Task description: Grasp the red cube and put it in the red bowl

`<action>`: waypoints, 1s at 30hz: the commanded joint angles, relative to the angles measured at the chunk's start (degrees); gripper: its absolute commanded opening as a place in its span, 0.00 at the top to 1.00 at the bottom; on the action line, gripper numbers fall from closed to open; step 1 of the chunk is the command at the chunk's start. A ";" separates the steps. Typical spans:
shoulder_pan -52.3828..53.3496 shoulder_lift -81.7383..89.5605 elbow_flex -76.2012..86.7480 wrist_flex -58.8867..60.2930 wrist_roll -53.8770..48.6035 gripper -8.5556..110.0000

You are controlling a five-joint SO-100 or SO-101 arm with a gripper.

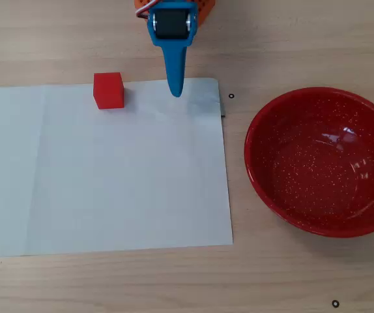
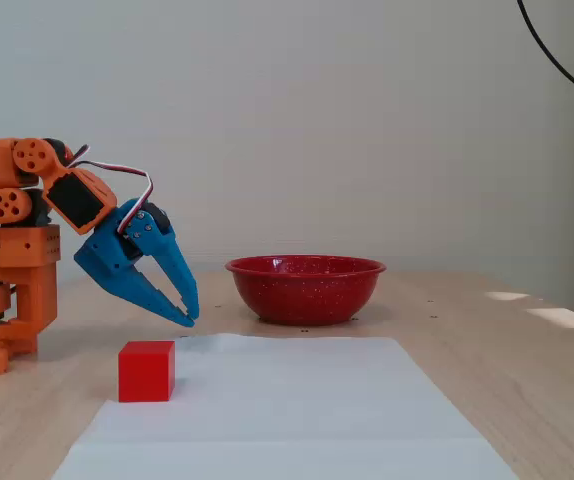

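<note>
Hanging above the table (image 2: 527, 390), the blue gripper (image 2: 189, 316) holds nothing, its two fingers drawn together so that their tips nearly meet in the fixed view; from overhead they read as one tapered blue point (image 1: 174, 91) over the far edge of the white paper sheet (image 1: 122, 189). It touches neither cube nor paper. The red cube (image 1: 109, 90) sits on the sheet's far edge, just to the left of the fingertips in the overhead view and apart from them. The red bowl (image 1: 324, 163) stands empty on the wood, to the right of the sheet. The orange arm (image 2: 17, 260) rises at the left of the fixed view.
</note>
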 commanded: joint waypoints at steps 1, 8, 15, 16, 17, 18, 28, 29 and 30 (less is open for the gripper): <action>0.88 1.23 0.70 0.18 1.14 0.92; 0.88 1.23 0.70 0.18 1.14 0.92; 0.88 1.23 0.70 0.18 1.23 0.92; 0.88 1.23 0.70 0.18 1.67 0.92; 0.88 0.97 0.70 0.18 2.37 0.92; 0.88 0.62 0.44 0.18 3.16 0.92; -0.88 -8.79 -10.37 6.94 6.94 0.92; -1.23 -9.84 -11.69 7.65 7.03 0.92; -1.49 -11.07 -13.01 8.26 7.12 0.92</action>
